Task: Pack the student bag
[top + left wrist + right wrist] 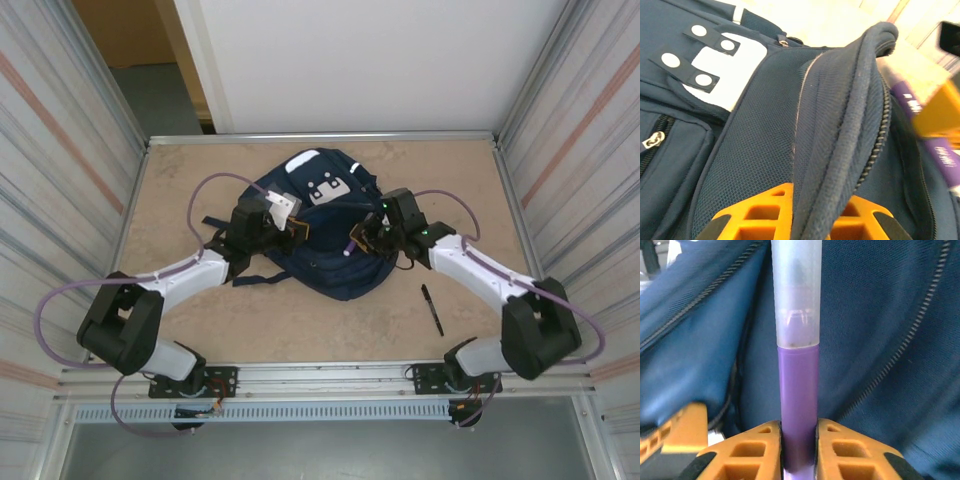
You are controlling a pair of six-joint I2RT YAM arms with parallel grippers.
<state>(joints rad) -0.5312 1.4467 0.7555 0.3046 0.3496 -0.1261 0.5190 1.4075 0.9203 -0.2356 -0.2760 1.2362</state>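
We find the left tool (292, 228) pressed together on the zippered rim of the navy backpack (320, 268). The backpack lies flat in the middle of the tabletop (300, 325), beneath and between the two tools. From the left wrist, that tool's (807, 220) orange fingers (760, 220) sit on either side of a raised fold of the bag's rim (830, 125). The fold is mesh-faced on its left, and zipper teeth run down its right edge. Beyond the tool and to its left we see the bag's white patch (740, 75), crossed by two dark tabs with white dots, and a zipper pull lower down.

The right tool (362, 238) stands just across the bag's top from the left tool and pinches a purple marker (351, 245). From the right wrist, the tool (799, 450) clamps the marker's purple barrel (798, 385) low down. The frosted cap points straight away from the tool, over the blue fabric of the backpack (880, 315), and zipper lines slant away on both sides of it. At the left of this tool a blurred orange shape sits at the picture's lower edge; it is the left tool's fingers.

A black pen (432, 309) lies on bare tabletop nearer the arm bases than the right tool and to its right, close beside the right arm and apart from the backpack
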